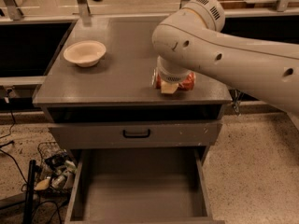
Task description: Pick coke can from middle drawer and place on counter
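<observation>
The counter (122,71) is a flat, matte grey slab with a thin front edge, filling the upper middle of the frame. Near its front right corner lies the coke can (187,82), glossy red metal, resting on the countertop. The gripper (171,84) sits directly on top of it, hiding most of the can (only red patches show on either side). Whether the claw is clamped on the can or merely set around it cannot be told. The arm (233,55) is smooth white plastic, thick and rounded, dotted with small dark holes; it enters from the right edge, rises to a ribbed round joint, then bends straight down to the can. At the lower centre the middle drawer (140,192) stands pulled out, a dull grey box with a flat floor and low walls. A pale, shallow bowl (84,53) rests on the counter's upper left.
</observation>
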Action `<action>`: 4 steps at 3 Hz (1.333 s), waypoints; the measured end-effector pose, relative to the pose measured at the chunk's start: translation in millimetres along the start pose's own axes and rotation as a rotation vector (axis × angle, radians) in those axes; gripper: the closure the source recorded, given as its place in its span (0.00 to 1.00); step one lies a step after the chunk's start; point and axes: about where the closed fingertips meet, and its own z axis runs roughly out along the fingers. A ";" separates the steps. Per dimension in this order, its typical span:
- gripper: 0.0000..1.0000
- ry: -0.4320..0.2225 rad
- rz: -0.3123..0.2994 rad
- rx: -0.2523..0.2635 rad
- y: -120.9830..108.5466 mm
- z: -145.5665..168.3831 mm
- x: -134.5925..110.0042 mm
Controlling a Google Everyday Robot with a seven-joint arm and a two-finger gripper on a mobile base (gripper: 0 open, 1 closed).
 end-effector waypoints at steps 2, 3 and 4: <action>1.00 -0.005 -0.002 -0.030 8.5 9.0 -3.4; 1.00 -0.005 -0.002 -0.029 8.5 9.0 -3.4; 0.83 -0.005 -0.002 -0.029 8.5 9.0 -3.4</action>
